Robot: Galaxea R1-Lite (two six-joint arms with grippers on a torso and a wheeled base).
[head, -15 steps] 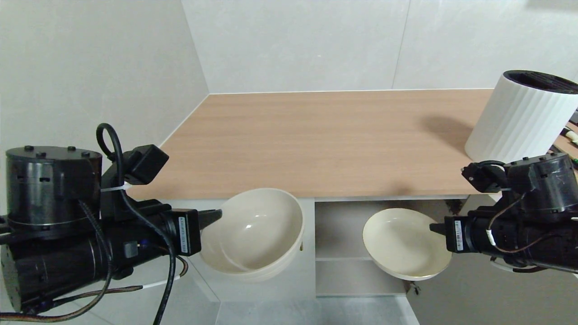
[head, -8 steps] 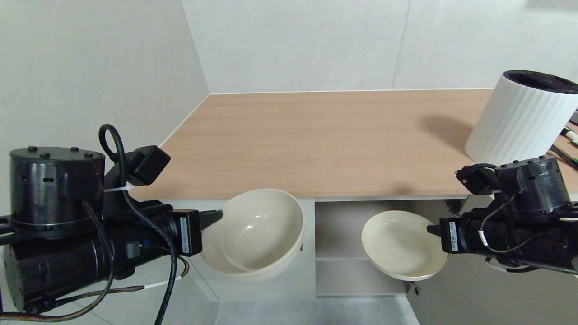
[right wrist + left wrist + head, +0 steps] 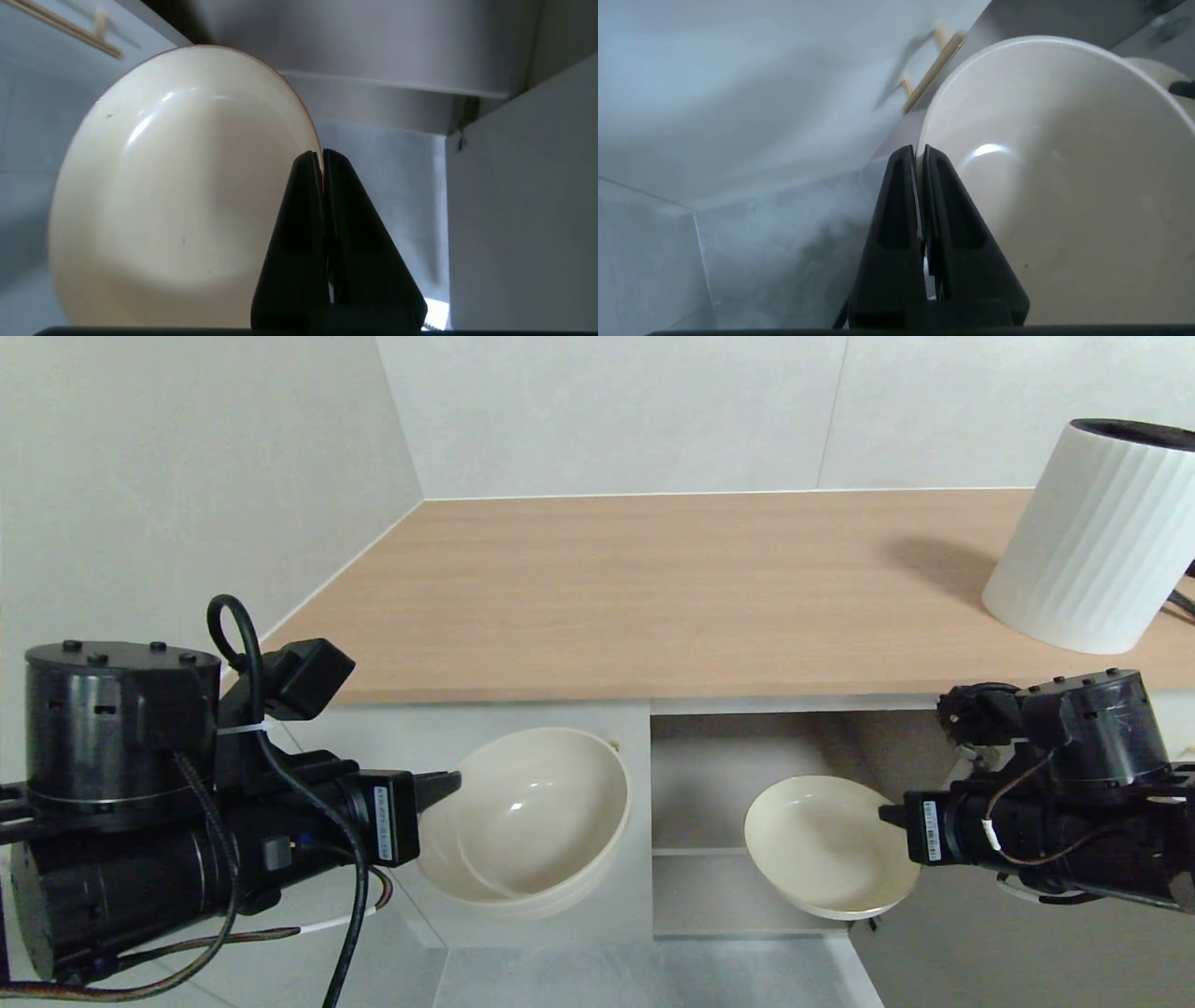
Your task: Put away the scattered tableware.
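Cream-glazed tableware is held in both grippers, and none of it has been put away yet. The bowl [image 3: 527, 821] is carried to the left of the open cabinet compartment [image 3: 700, 775], in front of the white panel [image 3: 401, 737] beside it. Its rim is pinched between the closed jaws of the left gripper [image 3: 448, 782]. Inside the compartment a bare shelf [image 3: 695, 863] can be seen. At the right of the compartment's mouth the plate [image 3: 822, 845] is gripped by its edge in the clenched jaws of the right gripper [image 3: 885, 814]. Whether it has crossed the opening cannot be told. Above the compartment, no tableware is seen on the wooden countertop [image 3: 653, 597], so collection is judged to be done. A ribbed white container [image 3: 1097, 541] stands above and to the right of the compartment. Both pieces are still to be set down inside and released.
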